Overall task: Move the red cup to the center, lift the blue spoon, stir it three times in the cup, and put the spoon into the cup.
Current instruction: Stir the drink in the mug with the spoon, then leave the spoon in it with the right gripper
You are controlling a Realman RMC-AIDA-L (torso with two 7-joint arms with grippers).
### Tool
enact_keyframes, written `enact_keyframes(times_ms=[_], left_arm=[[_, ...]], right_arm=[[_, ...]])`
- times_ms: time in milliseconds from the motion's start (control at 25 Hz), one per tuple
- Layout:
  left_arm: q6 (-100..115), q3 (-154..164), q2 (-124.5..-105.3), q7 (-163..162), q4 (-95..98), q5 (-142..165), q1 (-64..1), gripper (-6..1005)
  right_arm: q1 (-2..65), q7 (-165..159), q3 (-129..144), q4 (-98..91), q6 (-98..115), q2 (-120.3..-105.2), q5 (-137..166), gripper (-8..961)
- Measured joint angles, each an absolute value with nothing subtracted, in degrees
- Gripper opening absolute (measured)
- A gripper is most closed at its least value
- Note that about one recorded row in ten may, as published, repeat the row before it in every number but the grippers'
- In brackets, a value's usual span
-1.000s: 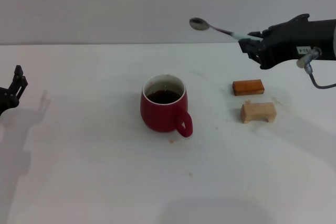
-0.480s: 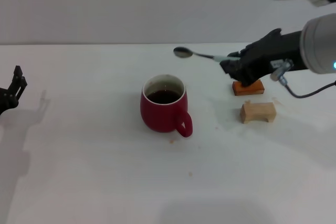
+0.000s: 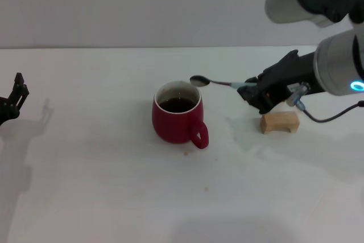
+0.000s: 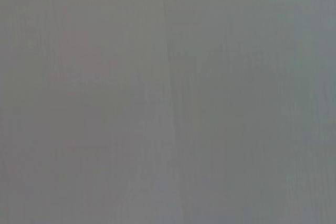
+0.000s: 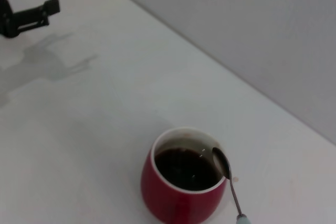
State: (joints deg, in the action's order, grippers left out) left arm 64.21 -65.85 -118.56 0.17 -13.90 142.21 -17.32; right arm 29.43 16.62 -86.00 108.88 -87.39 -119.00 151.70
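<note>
The red cup [image 3: 177, 119] stands in the middle of the table with dark liquid inside and its handle toward me; the right wrist view also shows the red cup [image 5: 181, 192]. My right gripper [image 3: 254, 92] is shut on the pale handle of the blue spoon [image 3: 219, 83], holding it nearly level. The spoon's metal bowl hovers just over the cup's right rim, as the blue spoon [image 5: 226, 174] shows from the wrist. My left gripper [image 3: 12, 102] is parked at the table's far left edge, apart from everything.
A tan wooden block [image 3: 279, 122] lies on the table just below my right gripper. The orange-brown block is hidden behind the right arm. The left wrist view shows only a plain grey surface.
My right gripper has carried the spoon down and to the left, from high above the table's back to the cup's right rim. The arm now covers the orange-brown block. The left arm stayed put.
</note>
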Motion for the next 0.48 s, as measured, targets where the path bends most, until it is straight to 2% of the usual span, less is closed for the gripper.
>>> enact_keyframes(times_ms=[480], left_arm=[[64.2,-65.9,-118.65,0.1,-14.0,142.2,-17.2,847]], right_arm=[[31.2,16.5,-84.6,103.8,-85.2,-119.09,150.5,130]])
